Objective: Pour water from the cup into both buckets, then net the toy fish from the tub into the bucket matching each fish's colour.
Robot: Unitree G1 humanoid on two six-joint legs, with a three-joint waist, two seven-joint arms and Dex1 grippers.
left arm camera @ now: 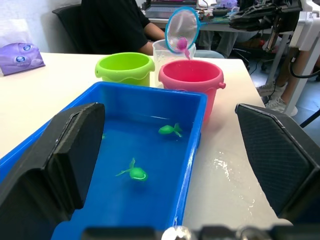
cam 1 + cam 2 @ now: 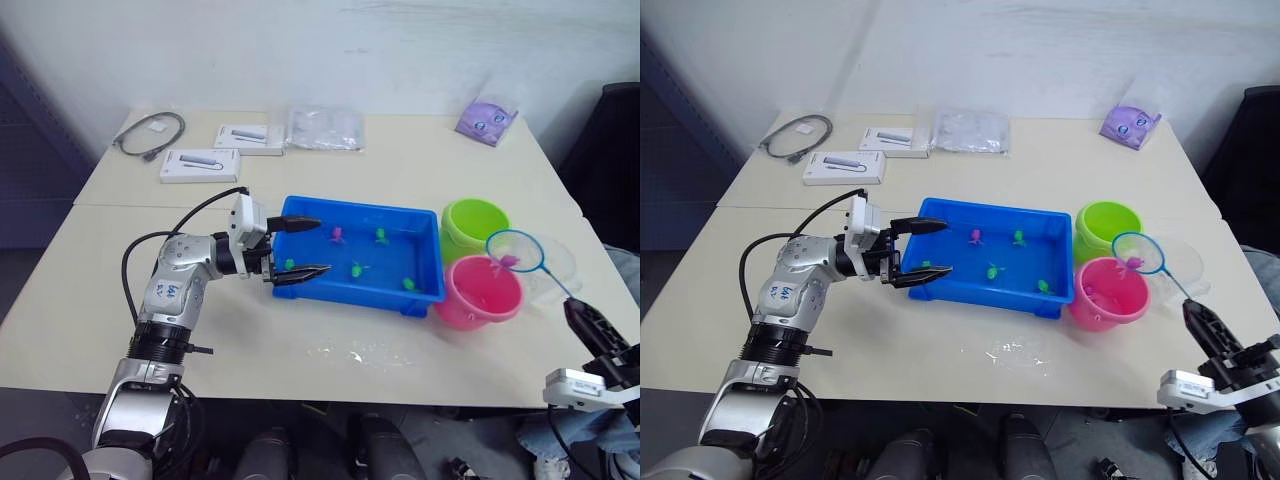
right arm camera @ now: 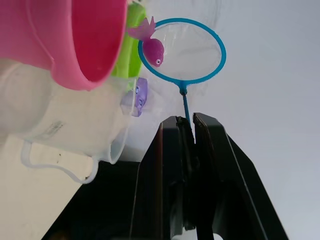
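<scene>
The blue tub (image 2: 420, 296) sits mid-table holding a pink toy fish (image 2: 338, 235) and several green ones (image 2: 356, 269). To its right stand the lime green bucket (image 2: 474, 226) and the pink bucket (image 2: 482, 292), with the clear cup (image 2: 560, 270) beyond them. My left gripper (image 2: 322, 246) is open, its fingers (image 1: 70, 150) straddling the tub's left end. My right gripper (image 2: 575, 312) is shut on the thin handle of the net (image 2: 520, 248). The hoop hangs over the pink bucket's far edge with a pink fish (image 3: 152, 47) in the mesh.
Spilled water (image 2: 360, 352) glistens on the table in front of the tub. At the back lie two white boxes (image 2: 200, 165), a grey cable (image 2: 150, 133), a plastic bag (image 2: 325, 128) and a purple pouch (image 2: 486, 121). A person in dark clothing (image 1: 115, 25) sits beyond the table.
</scene>
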